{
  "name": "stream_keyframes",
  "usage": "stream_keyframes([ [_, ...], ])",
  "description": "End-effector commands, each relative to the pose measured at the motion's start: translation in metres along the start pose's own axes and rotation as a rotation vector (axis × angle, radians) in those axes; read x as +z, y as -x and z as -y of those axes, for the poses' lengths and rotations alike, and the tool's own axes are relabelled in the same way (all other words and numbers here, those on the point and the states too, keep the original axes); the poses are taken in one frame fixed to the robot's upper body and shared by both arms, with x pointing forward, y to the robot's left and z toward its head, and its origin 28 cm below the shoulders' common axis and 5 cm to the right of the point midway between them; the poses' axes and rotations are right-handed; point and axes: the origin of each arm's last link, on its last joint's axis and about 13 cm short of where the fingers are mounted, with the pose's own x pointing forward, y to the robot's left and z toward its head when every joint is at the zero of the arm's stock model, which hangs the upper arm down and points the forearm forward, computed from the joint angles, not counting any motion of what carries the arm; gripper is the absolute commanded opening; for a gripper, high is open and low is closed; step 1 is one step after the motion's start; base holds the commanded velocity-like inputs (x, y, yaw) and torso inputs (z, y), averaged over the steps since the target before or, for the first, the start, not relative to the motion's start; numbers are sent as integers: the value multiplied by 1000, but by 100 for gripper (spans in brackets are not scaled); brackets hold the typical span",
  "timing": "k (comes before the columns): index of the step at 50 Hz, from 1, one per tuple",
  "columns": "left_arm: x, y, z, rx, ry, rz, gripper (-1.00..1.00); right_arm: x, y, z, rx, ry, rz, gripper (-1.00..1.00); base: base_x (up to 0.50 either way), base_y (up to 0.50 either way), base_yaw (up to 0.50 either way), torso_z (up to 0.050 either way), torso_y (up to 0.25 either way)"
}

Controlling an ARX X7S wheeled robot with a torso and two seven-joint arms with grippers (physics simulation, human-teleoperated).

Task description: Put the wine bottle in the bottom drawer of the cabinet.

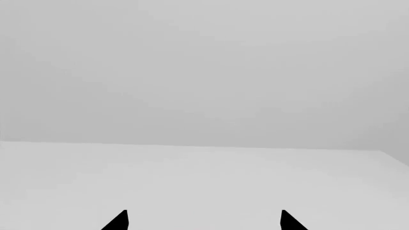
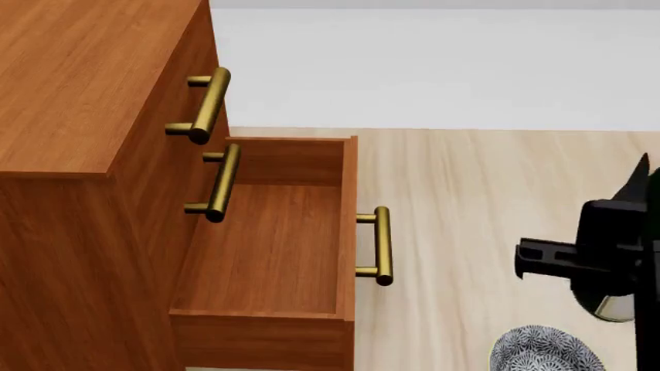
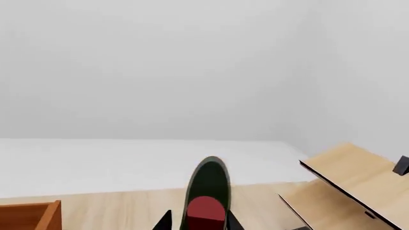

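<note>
Looking through the head view first:
Cabinet: we see the cabinet filling the left side, its two upper fronts closed, each with a brass handle.
Bottom drawer: the drawer is pulled out toward the pale wood floor; its inside shows only bare wood, and its own bar handle faces right.
Right arm: a black gripper sits at the right edge, well apart from the drawer. We cannot read its jaws from here. A thin dark green strip beside it at the frame edge is probably the bottle, though we cannot be sure.
Bowl: a patterned bowl lies on the floor just below that gripper.

Left wrist view:
Left gripper: we see two black fingertips spread wide, released, with nothing between them, in front of a grey wall and a pale surface.

Right wrist view:
Bottle: the dark green bottle rises between the black fingertips, a red patch on its near face. The jaws sit close on both sides, grasping it.
Drawer corner: a bit of reddish wood shows at one edge.
Rack: light-wood boards slant across the far side, apart from the bottle.
</note>
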Motion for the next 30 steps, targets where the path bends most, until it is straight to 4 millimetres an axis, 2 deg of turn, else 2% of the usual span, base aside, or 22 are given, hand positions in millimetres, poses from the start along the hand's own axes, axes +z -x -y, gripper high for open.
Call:
stream_keyframes([
  [1, 1, 2, 0, -2, -5, -2, 100, 21, -13, -12, 110, -31, 11, -100, 0, 0, 0, 0, 0],
  [19, 2, 2, 1, -6, -11, -2, 100, 52, -34, -38, 285, -61, -41, -100, 0, 0, 0, 0, 1],
  [30, 0, -1, 2, -7, -14, -2, 100, 85, -48, -56, 384, -82, -85, -100, 0, 0, 0, 0, 1],
])
